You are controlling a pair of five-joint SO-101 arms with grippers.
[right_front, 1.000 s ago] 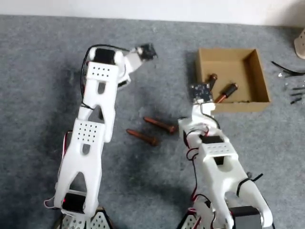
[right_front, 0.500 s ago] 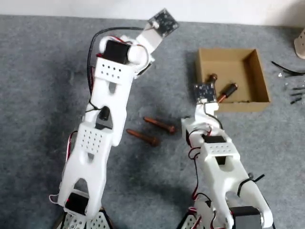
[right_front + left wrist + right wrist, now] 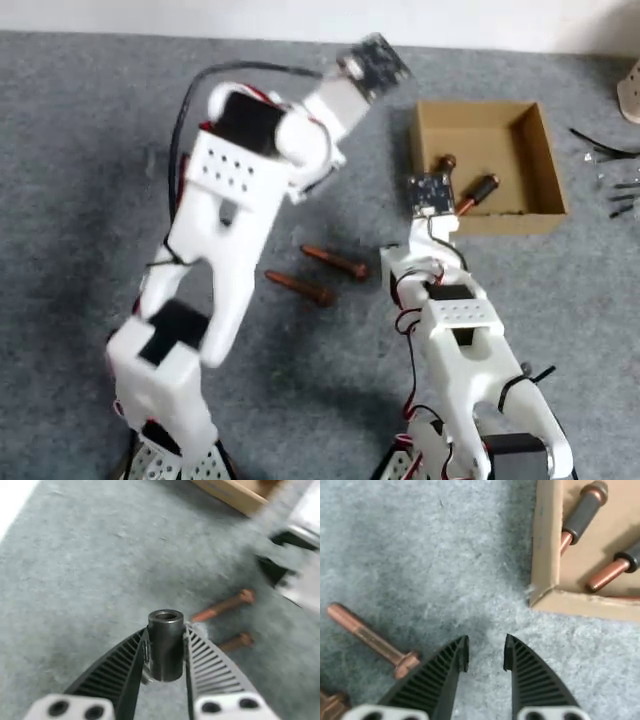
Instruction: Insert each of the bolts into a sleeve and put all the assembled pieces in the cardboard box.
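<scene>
Robotics workbench in a small lab or hobby room.
A grey felt-covered table (image 3: 80, 150) runs up to a plain white wall (image 3: 200, 18) at its far edge. At the near edge stand two white plastic arms, the left arm (image 3: 230, 200) and the right arm (image 3: 460, 330), with red and black wiring (image 3: 405, 325) left bare. Loose black cable pieces (image 3: 612, 180) lie by the right edge. Copper-coloured bolts (image 3: 335, 261) lie near a cardboard box (image 3: 510, 223).
</scene>
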